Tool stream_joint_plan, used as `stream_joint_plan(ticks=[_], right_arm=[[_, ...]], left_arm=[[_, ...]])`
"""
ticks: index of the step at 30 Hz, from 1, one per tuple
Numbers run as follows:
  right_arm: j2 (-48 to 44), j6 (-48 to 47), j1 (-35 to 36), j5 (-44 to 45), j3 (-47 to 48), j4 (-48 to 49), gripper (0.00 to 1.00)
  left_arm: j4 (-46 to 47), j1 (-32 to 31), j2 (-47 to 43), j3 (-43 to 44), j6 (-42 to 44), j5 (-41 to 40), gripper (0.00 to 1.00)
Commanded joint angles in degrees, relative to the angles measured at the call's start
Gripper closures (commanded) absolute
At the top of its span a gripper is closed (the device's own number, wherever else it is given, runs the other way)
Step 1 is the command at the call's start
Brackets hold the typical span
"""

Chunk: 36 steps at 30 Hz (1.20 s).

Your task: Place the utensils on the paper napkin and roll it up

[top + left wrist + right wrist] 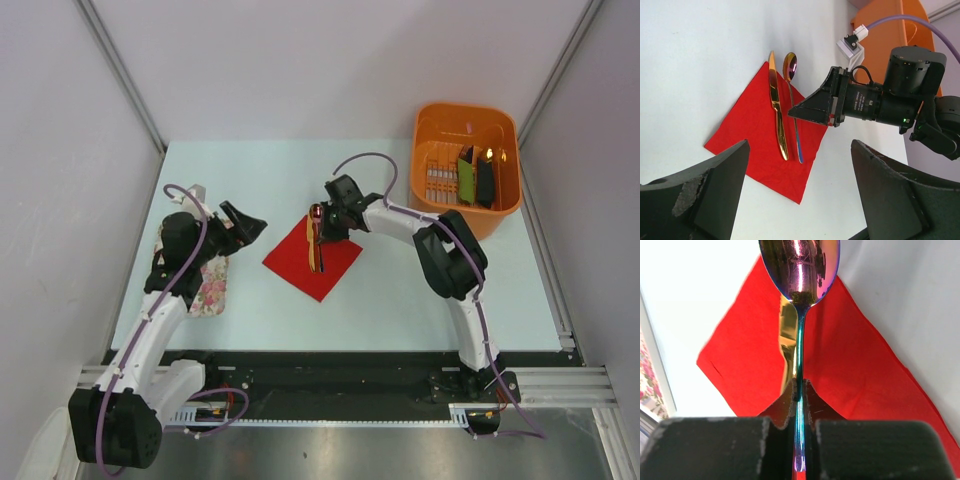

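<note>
Right gripper (324, 236): the fingers (715, 445) are closed on the handle of the spoon (799, 270), with only the thin handle filling the gap between them. The gripper reaches down over the napkin (312, 262) from the basket side.

Spoon: it lies lengthwise over the napkin. Its bowl extends past the far corner of the napkin, over the table (420, 300). The pictures do not show whether the handle rests on the napkin or is held just above it.

Knife (777, 115): it lies on the napkin just beside the spoon, roughly parallel to it, on the left-arm side. Its tip also passes the napkin's far corner.

Napkin: it lies flat and unrolled near the table's centre, set as a diamond.

Left gripper (250, 225): the fingers (715, 175) are spread wide and hold nothing. It points toward the napkin from the left, apart from it.

Cloth (210, 282): floral, lying under the left arm.

Basket (432, 120): orange, at the far right corner, holding green and black items (475, 178).
</note>
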Motion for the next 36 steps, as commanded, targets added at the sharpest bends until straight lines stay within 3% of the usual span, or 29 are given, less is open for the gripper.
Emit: stream_joint_plan(ticks=[1, 36], right_arm=[[1.5, 1.5, -0.1, 0.2, 3.9, 2.5, 1.0], [0.2, 5.4, 2.7, 1.7, 6.2, 1.4, 1.0]], left_arm=[[2.9, 0.6, -0.9, -0.6, -0.3, 0.6, 0.12], [3.9, 1.2, -0.2, -3.0, -2.1, 1.6, 0.15]])
